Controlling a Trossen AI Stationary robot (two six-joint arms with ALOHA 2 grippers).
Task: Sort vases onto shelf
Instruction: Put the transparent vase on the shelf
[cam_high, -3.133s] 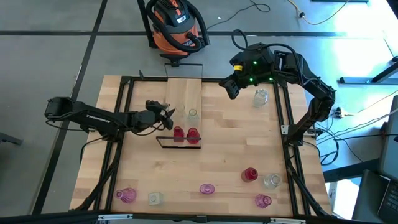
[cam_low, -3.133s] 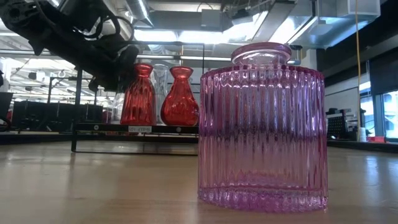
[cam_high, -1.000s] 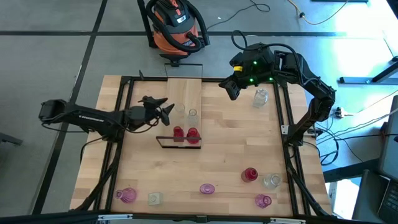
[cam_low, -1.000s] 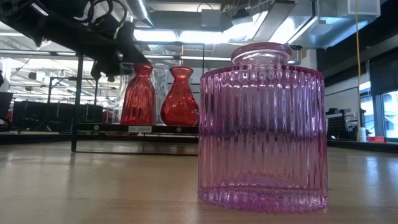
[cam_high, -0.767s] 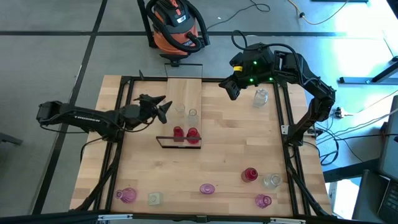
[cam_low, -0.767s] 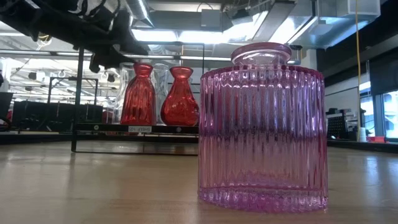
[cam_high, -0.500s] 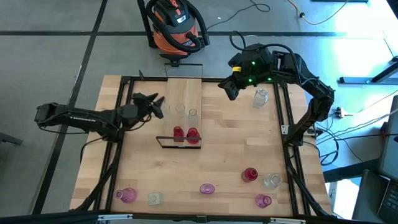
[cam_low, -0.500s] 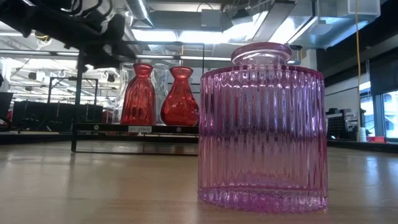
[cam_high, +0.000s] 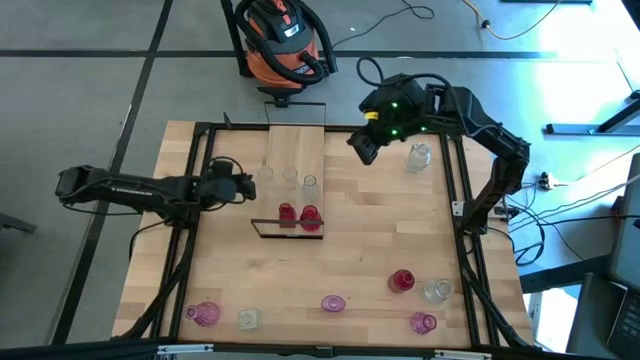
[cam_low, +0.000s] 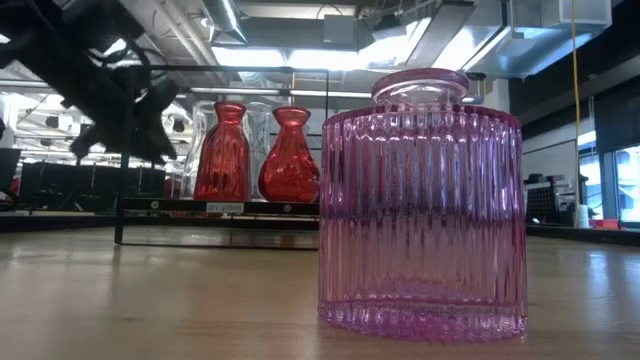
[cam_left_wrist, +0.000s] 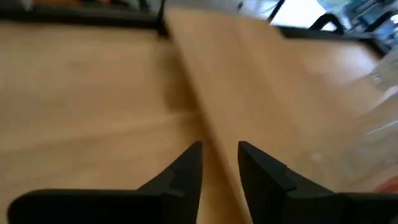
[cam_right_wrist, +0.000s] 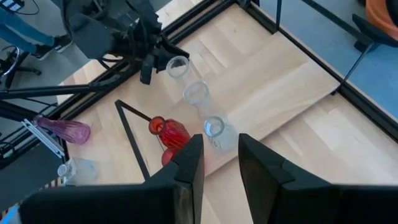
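Since the earlier frames the left arm has drawn back from the shelf (cam_high: 296, 170), and the right arm has hardly moved.

Taking the shelf as landmark: the worktop (cam_high: 350, 270) carries it near the far edge, a long light plank whose black frame end faces the near side. On that end stand two red vases (cam_high: 297, 214) side by side, and behind them along the plank three clear vases (cam_high: 309, 186) in a row, seen plainly in the right wrist view (cam_right_wrist: 196, 93). Well apart from the shelf, along the worktop's near edge, lie the unsorted ones: a pink ribbed vase (cam_low: 421, 205), a red vase (cam_high: 402, 281), other pink and clear pieces. One clear vase (cam_high: 419, 156) stands off the shelf's right side.

The left gripper (cam_high: 240, 187) hovers just off the shelf's left side; in the left wrist view its fingers (cam_left_wrist: 186, 171) stand a little apart and hold nothing. The right gripper (cam_high: 362, 147) hangs between the shelf and that lone clear vase; its fingers (cam_right_wrist: 189, 165) are likewise slightly parted and empty.

These vases look like thin glass: light, rigid, slick and breakable. I judge the safest hold to be across the narrow neck or just under the lip, with gentle closing, since the smooth or ribbed belly could slip out or tip.
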